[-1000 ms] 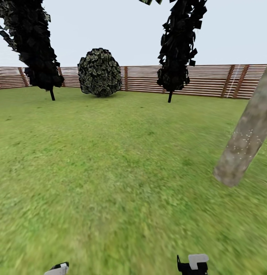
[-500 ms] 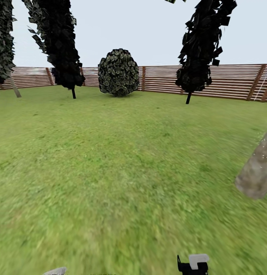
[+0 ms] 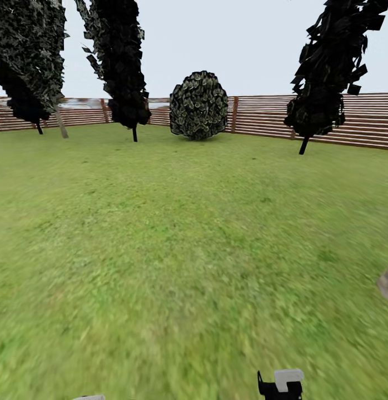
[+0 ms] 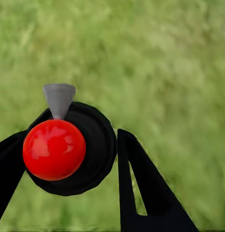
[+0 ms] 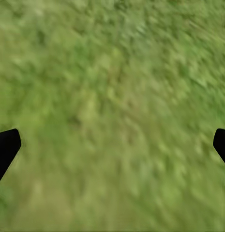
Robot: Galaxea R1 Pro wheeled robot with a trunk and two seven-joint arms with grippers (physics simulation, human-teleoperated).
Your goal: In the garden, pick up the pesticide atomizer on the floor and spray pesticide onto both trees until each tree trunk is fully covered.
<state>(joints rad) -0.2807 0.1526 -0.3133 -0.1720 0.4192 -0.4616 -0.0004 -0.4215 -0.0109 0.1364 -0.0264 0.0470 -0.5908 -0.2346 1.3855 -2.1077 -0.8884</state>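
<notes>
In the left wrist view the pesticide atomizer is seen end-on: a round black body with a red ball and a grey cone-shaped nozzle. My left gripper is shut on it, one black finger on each side, above the grass of the floor. My right gripper is open over bare grass, its black fingertips far apart. A sliver of a pale mottled tree trunk shows at the head view's right edge. A second pale trunk stands far off at the left, by the fence.
Wide lawn stretches ahead to a red-brown slat fence. Narrow black trees and a round dark bush stand near the fence. A piece of my right arm shows at the bottom edge.
The camera has turned left, so the whole scene has shifted right. The near mottled trunk has slid almost out at the right edge, and another tree has come into view at the left.
</notes>
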